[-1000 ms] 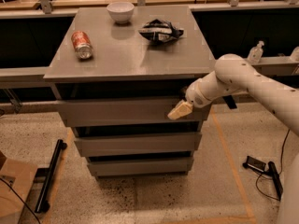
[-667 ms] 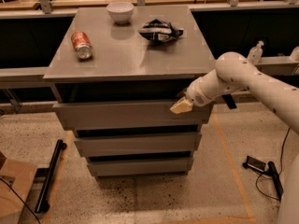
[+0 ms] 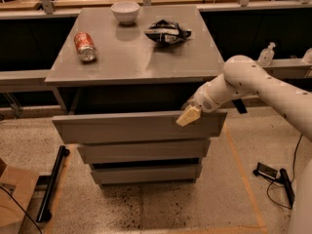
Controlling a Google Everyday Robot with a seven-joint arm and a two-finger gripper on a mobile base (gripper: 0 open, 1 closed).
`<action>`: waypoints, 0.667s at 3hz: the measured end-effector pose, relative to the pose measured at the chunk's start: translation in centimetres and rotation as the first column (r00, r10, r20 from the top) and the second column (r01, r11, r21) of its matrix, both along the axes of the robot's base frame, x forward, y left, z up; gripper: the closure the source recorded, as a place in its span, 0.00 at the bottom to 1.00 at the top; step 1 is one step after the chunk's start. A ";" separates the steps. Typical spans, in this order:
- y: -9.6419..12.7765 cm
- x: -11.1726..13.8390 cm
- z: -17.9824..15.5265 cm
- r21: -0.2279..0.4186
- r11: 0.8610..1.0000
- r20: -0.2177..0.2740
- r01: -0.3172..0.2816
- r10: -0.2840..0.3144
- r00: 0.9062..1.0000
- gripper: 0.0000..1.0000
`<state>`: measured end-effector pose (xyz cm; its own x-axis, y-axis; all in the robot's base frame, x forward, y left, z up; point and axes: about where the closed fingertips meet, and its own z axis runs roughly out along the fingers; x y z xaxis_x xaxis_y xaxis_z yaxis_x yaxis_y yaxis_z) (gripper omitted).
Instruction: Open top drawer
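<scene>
The top drawer [image 3: 122, 126] is the widest grey front of the cabinet and stands pulled out toward me, with a dark gap behind it under the tabletop. The gripper [image 3: 188, 115], with pale yellow fingertips, sits at the upper right edge of that drawer front, hooked over its top rim. The white arm [image 3: 253, 82] reaches in from the right. Two narrower grey drawer fronts [image 3: 144, 151] sit below, less far out.
On the grey tabletop [image 3: 131, 57] lie a red soda can [image 3: 85, 46] on its side, a white bowl [image 3: 125, 11] and a dark chip bag [image 3: 167, 32]. A black bar [image 3: 52, 184] and a cardboard box [image 3: 12, 199] lie on the floor at left; cables [image 3: 275, 177] at right.
The top drawer front has come further out toward me, and the gripper has stayed in place at its upper right edge.
</scene>
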<state>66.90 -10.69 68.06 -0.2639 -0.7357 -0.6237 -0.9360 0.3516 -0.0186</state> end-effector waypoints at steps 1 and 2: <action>0.2 0.1 -0.3 0.002 1.000 -0.009 -0.009 0.009 1.000 0.68; 0.8 -1.2 -0.9 -0.083 0.994 -0.061 -0.076 0.071 0.996 0.45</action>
<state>65.68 -9.91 67.16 -0.2409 -0.8041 -0.5435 -0.9596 0.2811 0.0094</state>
